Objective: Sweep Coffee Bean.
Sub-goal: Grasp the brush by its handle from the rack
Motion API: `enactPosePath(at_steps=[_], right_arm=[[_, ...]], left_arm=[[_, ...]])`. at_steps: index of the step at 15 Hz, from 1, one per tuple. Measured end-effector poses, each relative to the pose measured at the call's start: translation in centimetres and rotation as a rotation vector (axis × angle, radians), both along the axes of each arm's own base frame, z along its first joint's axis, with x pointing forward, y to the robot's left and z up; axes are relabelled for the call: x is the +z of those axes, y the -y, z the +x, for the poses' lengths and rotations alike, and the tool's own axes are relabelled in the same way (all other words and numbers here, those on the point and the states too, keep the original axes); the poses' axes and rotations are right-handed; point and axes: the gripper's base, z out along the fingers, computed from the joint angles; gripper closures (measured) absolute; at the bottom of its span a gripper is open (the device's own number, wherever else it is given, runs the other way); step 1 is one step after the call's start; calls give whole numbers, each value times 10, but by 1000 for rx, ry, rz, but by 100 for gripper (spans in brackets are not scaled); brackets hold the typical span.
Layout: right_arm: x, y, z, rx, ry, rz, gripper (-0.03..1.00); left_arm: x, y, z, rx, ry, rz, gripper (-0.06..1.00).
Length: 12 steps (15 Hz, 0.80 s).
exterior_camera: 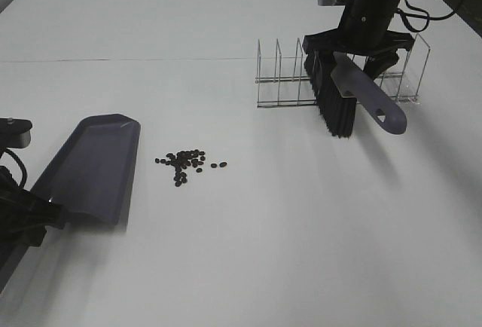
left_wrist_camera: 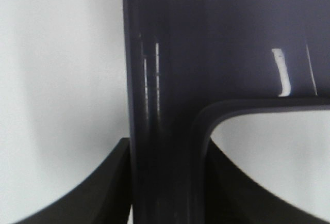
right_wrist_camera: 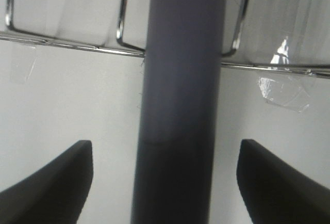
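Coffee bean (exterior_camera: pixel 184 163) cluster stretches sideways from our dustpan (exterior_camera: pixel 98 161), clenched in our left gripper (left_wrist_camera: pixel 165 193); our right gripper (right_wrist_camera: pixel 167 182) straddles the brush (exterior_camera: pixel 335 108), released.

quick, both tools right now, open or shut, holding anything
left tool: closed on the dustpan handle.
right tool: open, jaws either side of the brush handle, not touching it.

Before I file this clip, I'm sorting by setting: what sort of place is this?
Probably a robot test bench: plain white table, wire rack taped down, coffee beans laid beside a dustpan.
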Motion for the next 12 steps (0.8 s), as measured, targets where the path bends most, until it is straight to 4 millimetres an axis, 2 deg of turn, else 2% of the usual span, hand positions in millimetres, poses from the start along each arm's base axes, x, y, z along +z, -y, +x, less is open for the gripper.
enactPosePath(at_steps=[2, 7, 9, 10, 11, 12], right_arm=[[-12, 0, 2, 0, -8, -1, 24], [-12, 0, 5, 1, 19, -2, 25], [-12, 0, 5, 3, 23, -10, 30], [-12, 0, 5, -6, 21, -8, 47], [-12, 0, 5, -15, 18, -7, 57], [-12, 0, 5, -15, 16, -8, 61]], left_arm=[[0, 0, 0, 3, -1, -2, 61], [0, 0, 0, 3, -1, -2, 61], [0, 0, 0, 3, -1, -2, 61], [0, 0, 0, 3, -1, -2, 61], [0, 0, 0, 3, -1, -2, 61], [0, 0, 0, 3, -1, -2, 61]])
